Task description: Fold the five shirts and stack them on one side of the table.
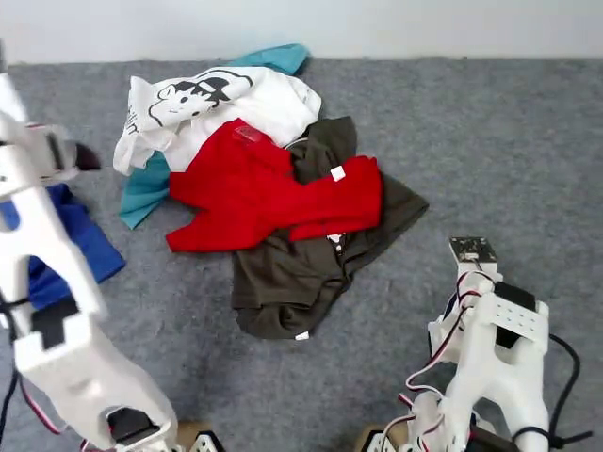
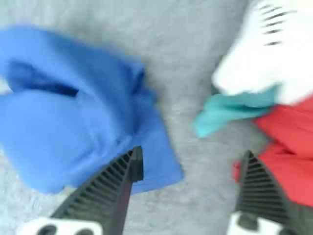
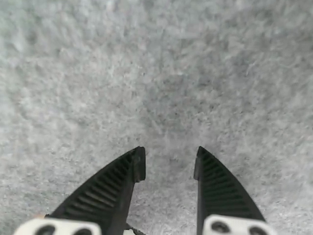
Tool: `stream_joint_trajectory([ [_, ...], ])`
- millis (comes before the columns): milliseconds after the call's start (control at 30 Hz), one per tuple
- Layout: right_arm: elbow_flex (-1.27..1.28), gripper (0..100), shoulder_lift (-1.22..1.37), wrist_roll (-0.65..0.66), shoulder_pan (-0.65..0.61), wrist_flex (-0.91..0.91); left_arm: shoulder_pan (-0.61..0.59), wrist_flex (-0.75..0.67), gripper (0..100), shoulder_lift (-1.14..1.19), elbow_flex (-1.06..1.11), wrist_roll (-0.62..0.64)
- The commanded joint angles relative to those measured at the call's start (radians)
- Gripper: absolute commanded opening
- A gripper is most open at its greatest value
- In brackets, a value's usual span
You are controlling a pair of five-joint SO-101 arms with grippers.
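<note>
While blue shirt (image 1: pixel 89 243) lies apart on left arm's side of counter (image 1: pixel 490 141), other four sit heaped mid-counter: white shirt (image 1: pixel 245 104) and teal shirt (image 1: pixel 141 193) farthest, red shirt (image 1: pixel 254 188) over olive shirt (image 1: pixel 283 282). Left claw (image 2: pixel 191 155) spread wide above blue hem; right claw (image 3: pixel 169 152) narrowly parted over bare counter. Cloth looks light, limp, likely to bunch; pinch hem corner or shoulder seam.

shirt pile (image 1: pixel 273 202): mid table (image 1: pixel 499 141) | lone shirt (image 1: pixel 92 247): left, apart

Crumpled shirt heap (image 1: pixel 254 188) mid-table; blue shirt (image 1: pixel 92 247) apart, perhaps folded.
</note>
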Motion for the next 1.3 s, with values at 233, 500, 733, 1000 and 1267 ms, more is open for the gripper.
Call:
stream_joint_trajectory([
  [233, -0.002, 17.9, 0.002, -0.006, 0.007, -0.008, 0.304, -0.353, 31, 0.040, 0.157, 0.402],
  [500, -0.002, 17.9, 0.001, -0.006, 0.008, -0.007, 0.298, -0.612, 31, 0.364, 0.156, 0.486],
  [733, -0.002, 17.9, 0.001, -0.006, 0.008, -0.007, 0.331, -0.588, 31, 0.563, 0.005, 0.489],
  [1000, -0.002, 17.8, 0.001, -0.006, 0.008, -0.007, 0.353, -0.578, 9, 0.764, -0.286, 0.489],
  [1267, -0.002, 17.8, 0.001, -0.006, 0.008, -0.008, 0.318, -0.414, 1, 0.856, -0.598, 0.491],
])
